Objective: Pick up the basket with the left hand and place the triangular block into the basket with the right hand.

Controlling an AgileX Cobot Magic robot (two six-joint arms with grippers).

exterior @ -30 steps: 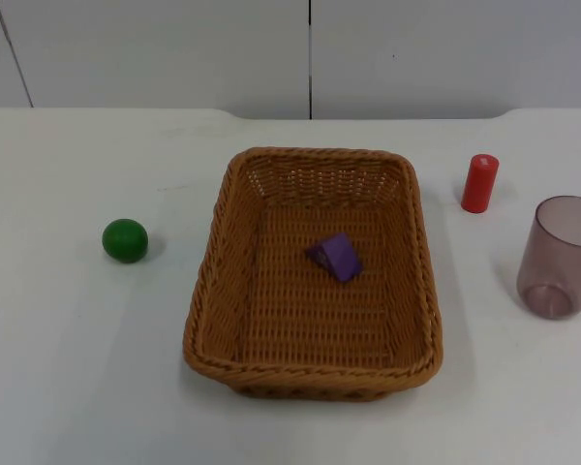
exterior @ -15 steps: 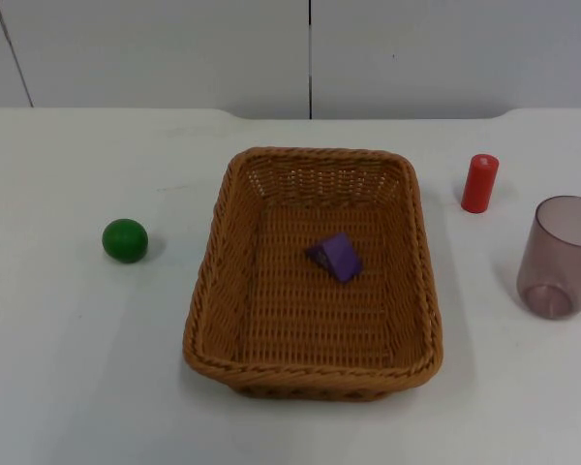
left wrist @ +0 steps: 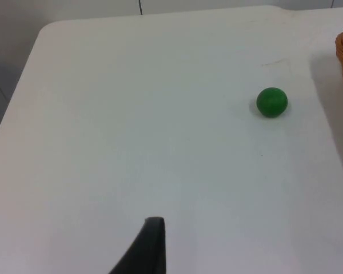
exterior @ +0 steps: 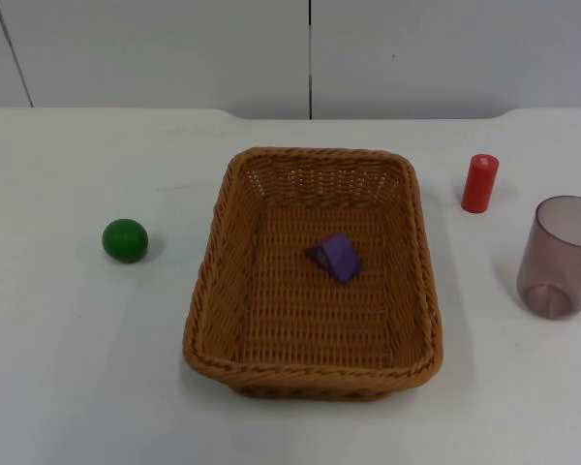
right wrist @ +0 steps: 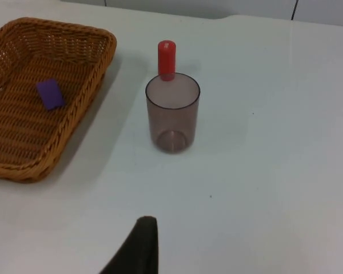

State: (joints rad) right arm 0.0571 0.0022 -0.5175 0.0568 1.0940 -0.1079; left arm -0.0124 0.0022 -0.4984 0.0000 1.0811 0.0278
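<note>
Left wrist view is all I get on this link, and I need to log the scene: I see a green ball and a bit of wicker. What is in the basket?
Observer: A purple triangular block lies on the floor of the basket, near its middle.
Operator: Is the basket held up?
Observer: No, in the top view it sits flat on the table, with no gripper on it.
Operator: Anything on the basket's far side from the green ball?
Observer: Yes, an upright red cylinder and a translucent cup, standing open end up.
</note>
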